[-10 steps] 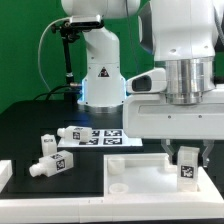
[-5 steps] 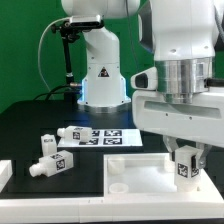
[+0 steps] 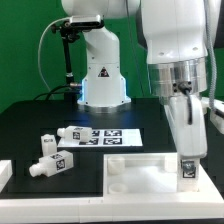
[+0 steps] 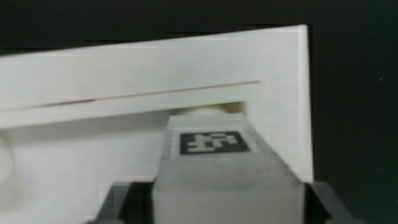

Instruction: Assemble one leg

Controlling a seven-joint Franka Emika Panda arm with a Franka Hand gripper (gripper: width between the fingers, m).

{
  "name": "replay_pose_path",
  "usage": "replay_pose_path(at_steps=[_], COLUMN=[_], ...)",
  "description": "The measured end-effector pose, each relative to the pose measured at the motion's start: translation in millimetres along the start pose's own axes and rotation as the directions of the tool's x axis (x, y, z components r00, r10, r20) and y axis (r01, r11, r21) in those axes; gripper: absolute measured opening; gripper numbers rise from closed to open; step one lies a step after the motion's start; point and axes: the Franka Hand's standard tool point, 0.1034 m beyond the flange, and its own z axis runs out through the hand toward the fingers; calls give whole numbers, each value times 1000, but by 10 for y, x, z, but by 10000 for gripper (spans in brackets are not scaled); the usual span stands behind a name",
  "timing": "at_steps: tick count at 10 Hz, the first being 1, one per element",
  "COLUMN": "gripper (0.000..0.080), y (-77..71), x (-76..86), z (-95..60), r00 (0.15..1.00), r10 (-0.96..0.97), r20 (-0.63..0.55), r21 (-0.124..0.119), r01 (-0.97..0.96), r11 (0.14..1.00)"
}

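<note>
My gripper (image 3: 187, 160) is shut on a white leg (image 3: 186, 168) with a black-and-white tag and holds it upright over the right part of the large white rimmed panel (image 3: 150, 180). In the wrist view the leg (image 4: 222, 155) fills the space between my dark fingers (image 4: 128, 205), its far end close to the panel's inner corner (image 4: 240, 100). Three more legs lie on the black table at the exterior view's left (image 3: 72, 134) (image 3: 47, 146) (image 3: 48, 166).
The marker board (image 3: 108, 137) lies flat on the table in front of the robot base (image 3: 102, 85). A white piece (image 3: 4, 175) sits at the left edge of the exterior view. A green wall stands behind.
The wrist has turned about its vertical axis, so the gripper body now looks narrow instead of wide. The held leg stays at about the same spot over the panel.
</note>
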Motion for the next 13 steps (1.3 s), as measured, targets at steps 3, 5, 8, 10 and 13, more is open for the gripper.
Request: replay_pose_path(at_steps=[3,5,8,10,13], gripper=[288,288,634,647,649], y=[1,2,-37,-133,-109], x=[-11,-10,-42,-117,-97], z=[0,1,-85,-303,-246], r00=[996,995,996,997,998], r10=[87,101,84,68,63], r20=[7,7,15,35,30], r21=[0,0,12,43,37], r01=[-87,-101,-84,-69,-64], r11=[996,995,996,997,997])
